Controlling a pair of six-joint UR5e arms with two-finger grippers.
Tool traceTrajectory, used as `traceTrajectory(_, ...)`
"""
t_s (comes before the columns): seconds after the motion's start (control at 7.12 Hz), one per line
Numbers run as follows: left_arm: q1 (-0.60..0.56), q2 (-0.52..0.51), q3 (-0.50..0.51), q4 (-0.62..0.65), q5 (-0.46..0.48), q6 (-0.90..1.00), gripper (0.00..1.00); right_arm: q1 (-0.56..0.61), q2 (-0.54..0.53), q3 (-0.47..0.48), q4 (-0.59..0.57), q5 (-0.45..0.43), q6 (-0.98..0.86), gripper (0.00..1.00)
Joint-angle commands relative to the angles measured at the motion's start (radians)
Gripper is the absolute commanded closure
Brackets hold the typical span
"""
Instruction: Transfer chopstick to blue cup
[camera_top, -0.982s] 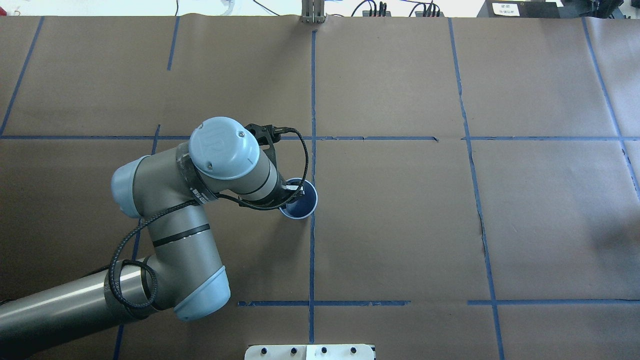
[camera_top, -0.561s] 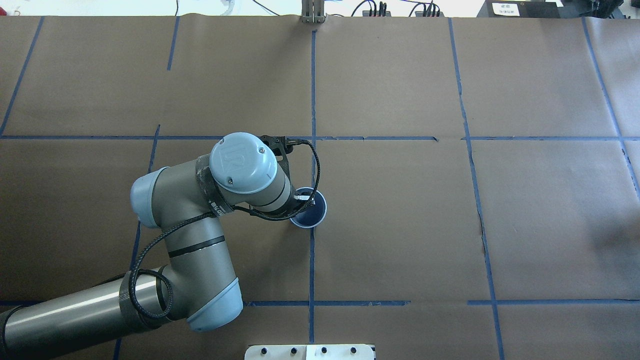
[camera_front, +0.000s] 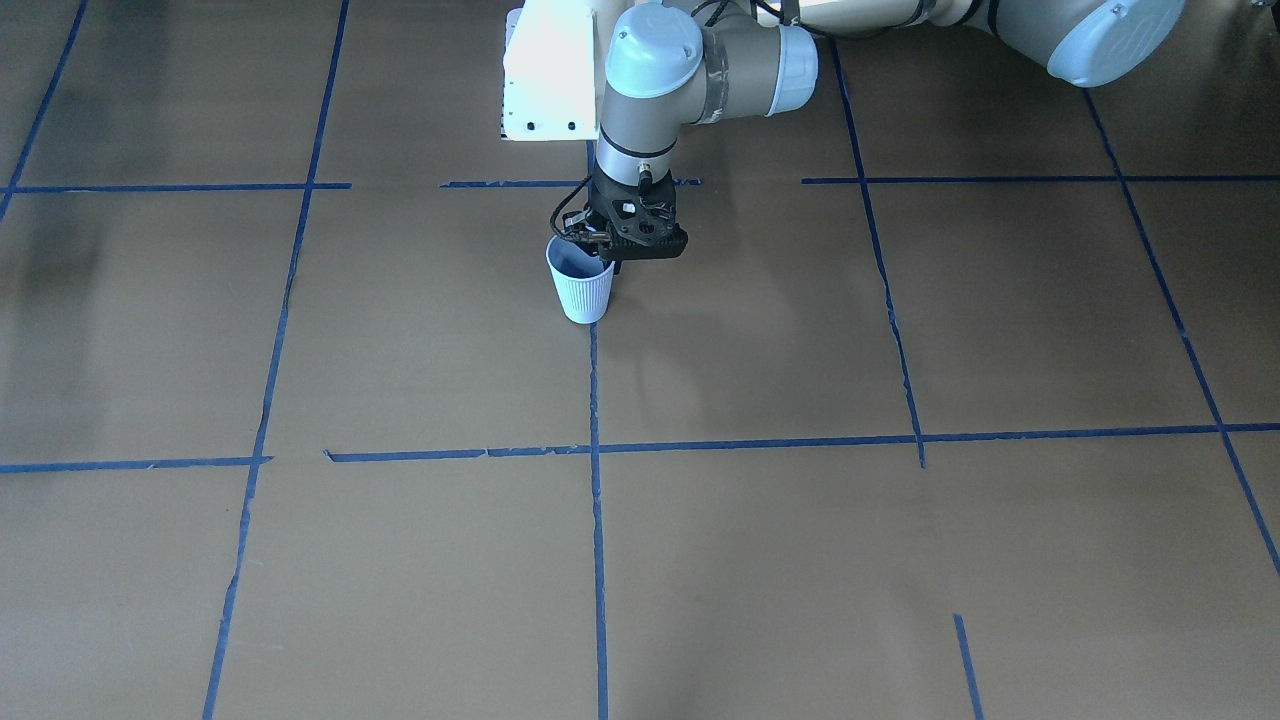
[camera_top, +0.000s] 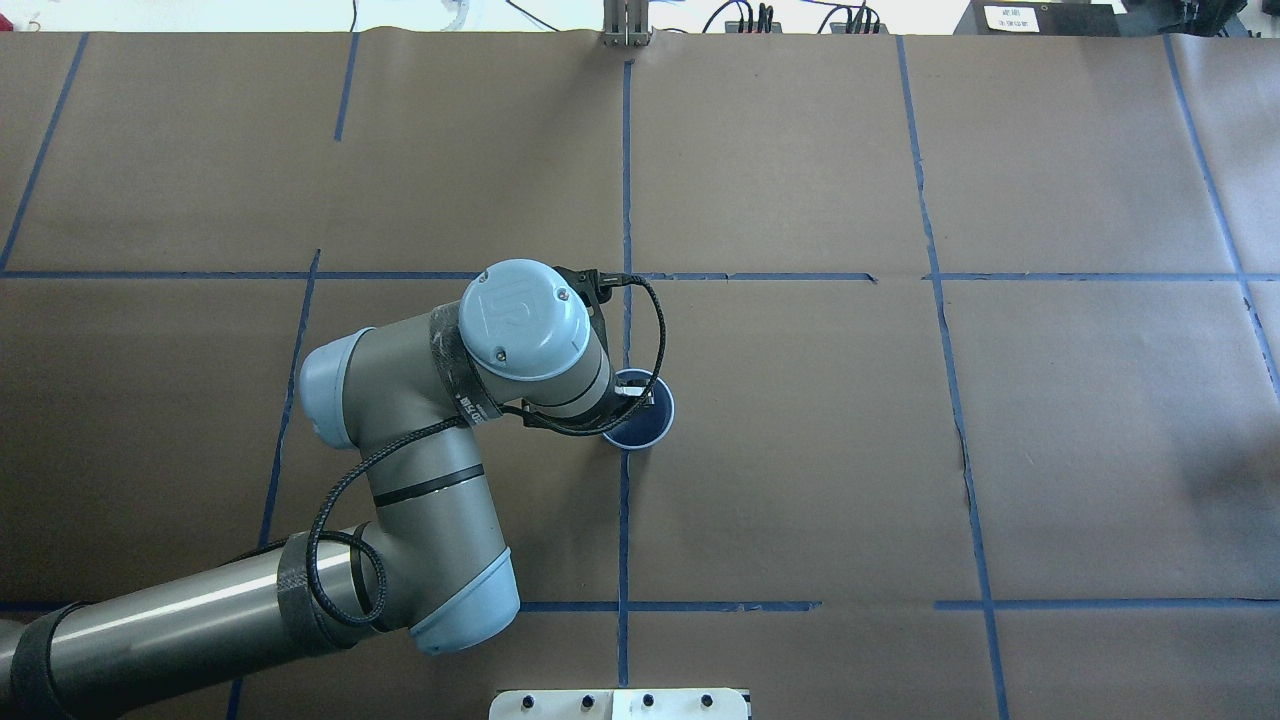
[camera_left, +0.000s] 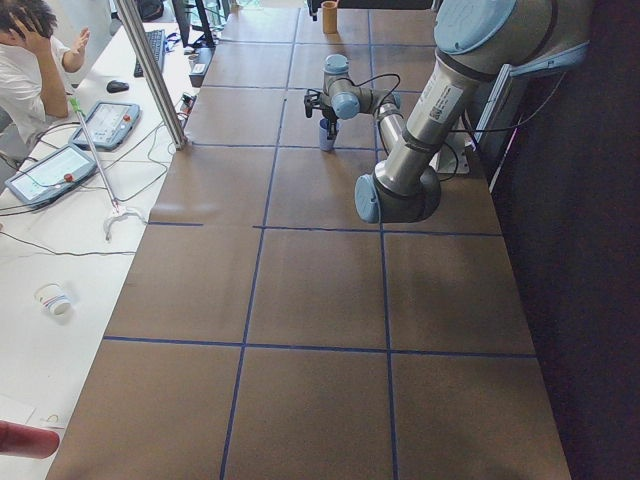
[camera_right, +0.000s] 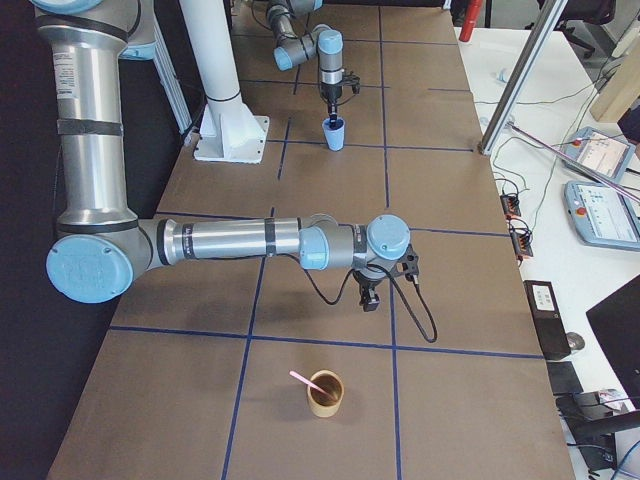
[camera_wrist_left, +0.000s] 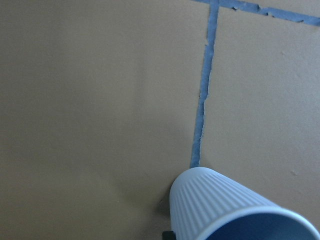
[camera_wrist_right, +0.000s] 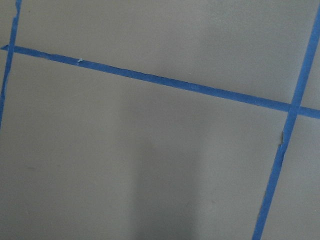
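Left gripper (camera_front: 607, 262) pinched closed on the blue cup (camera_front: 581, 290) rim, cup upright at a tape line (camera_front: 596, 400). Right gripper (camera_right: 369, 300) hangs low over the table; can't tell its opening. Chopstick (camera_right: 304, 380) leans in a brown cup (camera_right: 325, 398) near it, well apart from the blue cup.

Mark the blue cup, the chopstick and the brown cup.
blue cup (camera_front: 581, 292): front-facing view, on its ribbed outer wall.
chopstick (camera_right: 300, 378): right side view, on the bare shaft sticking out of the brown cup.
brown cup (camera_right: 325, 405): right side view, on its near outer wall.
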Motion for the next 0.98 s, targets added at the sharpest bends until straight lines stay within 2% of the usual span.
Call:
traceTrajectory(0.0, -0.02, 0.004, -0.018, 0.005, 0.003, 0.0, 0.01, 0.002, 0.0, 0.011, 0.0, -0.009, -0.003, 0.0)
traceTrajectory(0.14, -0.069, 0.009, -0.066, 0.005, 0.0, 0.0, 0.0, 0.017, -0.018, 0.021, 0.0, -0.064, -0.004, 0.0)
traceTrajectory(0.42, -0.137, 0.102, -0.197, 0.006, -0.008, 0.005, 0.0, 0.128, -0.081, 0.04, 0.0, -0.173, -0.009, 0.03)
traceTrajectory(0.7, -0.149, 0.111, -0.197, 0.005, -0.008, 0.008, 0.0, 0.291, -0.142, 0.038, -0.012, -0.195, -0.071, 0.03)
traceTrajectory(0.84, -0.152, 0.113, -0.199, 0.003, -0.008, 0.002, 0.0, 0.332, -0.214, 0.029, -0.015, -0.192, -0.208, 0.04)
